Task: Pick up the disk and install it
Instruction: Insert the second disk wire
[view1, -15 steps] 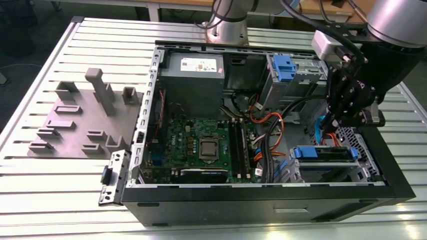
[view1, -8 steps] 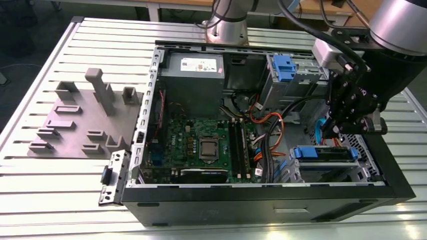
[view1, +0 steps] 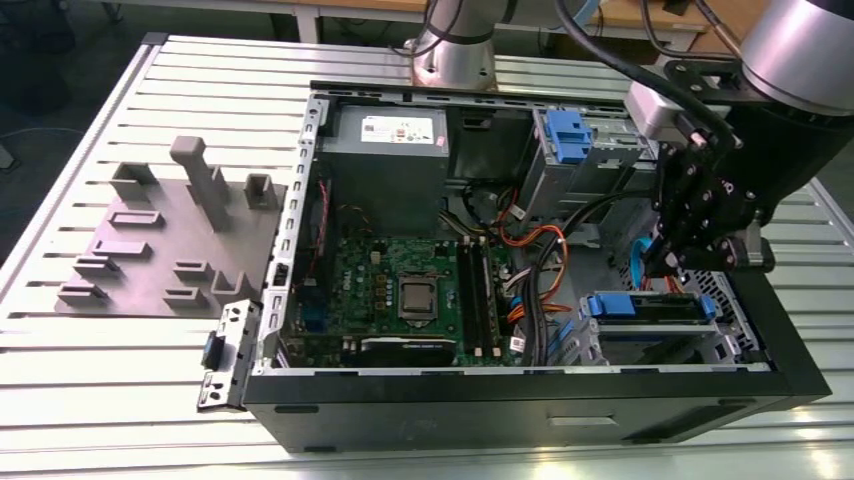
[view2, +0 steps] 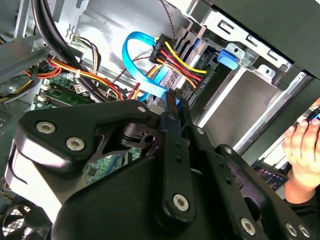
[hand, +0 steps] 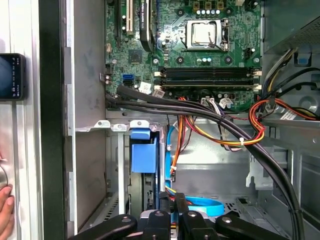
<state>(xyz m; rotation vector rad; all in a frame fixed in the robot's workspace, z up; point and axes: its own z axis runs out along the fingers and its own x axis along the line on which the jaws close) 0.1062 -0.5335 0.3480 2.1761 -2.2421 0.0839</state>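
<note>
In the exterior view, the black robot hand (view1: 710, 262) is seen closed, just above the flat blue-framed disk (view1: 649, 308) seated in the open case's (view1: 534, 400) lower bay; a person's fingers (view2: 300, 145) are shown in the second wrist view.

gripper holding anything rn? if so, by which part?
Yes, the blue cable, but the pictures don't settle by which part. The gripper is down inside the computer case beside the disk seated in its bay.
</note>
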